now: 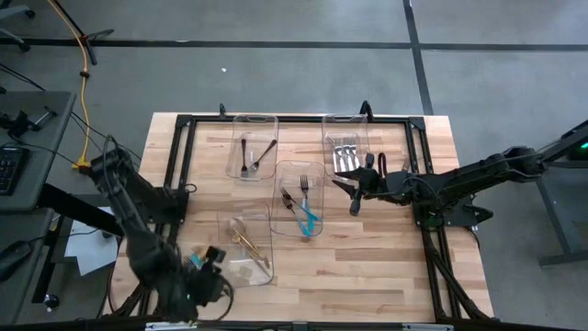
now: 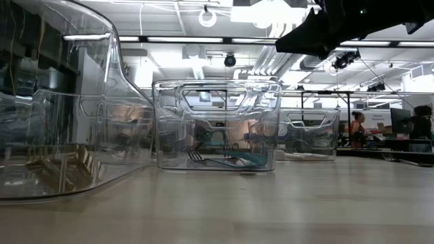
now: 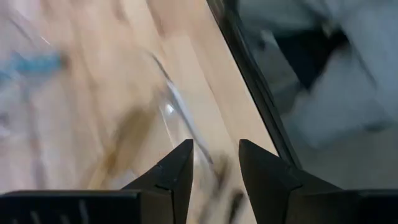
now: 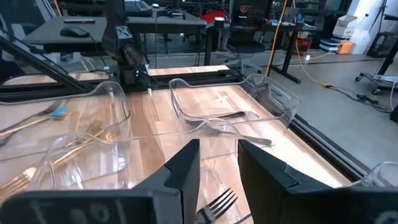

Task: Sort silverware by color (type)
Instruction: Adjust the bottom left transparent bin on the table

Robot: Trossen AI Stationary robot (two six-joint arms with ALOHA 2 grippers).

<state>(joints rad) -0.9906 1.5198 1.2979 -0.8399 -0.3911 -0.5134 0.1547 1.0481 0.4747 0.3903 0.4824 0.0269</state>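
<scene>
No legible text, labels, brands or numbers anywhere in these views.

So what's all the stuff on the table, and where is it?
Clear bins: four, see-through plastic, on the wooden table.
Black utensils: two, dark, in the far left bin.
Silver forks: a few, shiny, in the far right bin.
Teal-handled utensils: a few, teal and silver, in the middle bin.
Gold utensils: a few, gold, in the near left bin.
Left gripper: one, dark, beside the near left bin, jaws apart, nothing between them.
Right gripper: one, dark, between the middle and far right bins, jaws apart, empty.
</scene>
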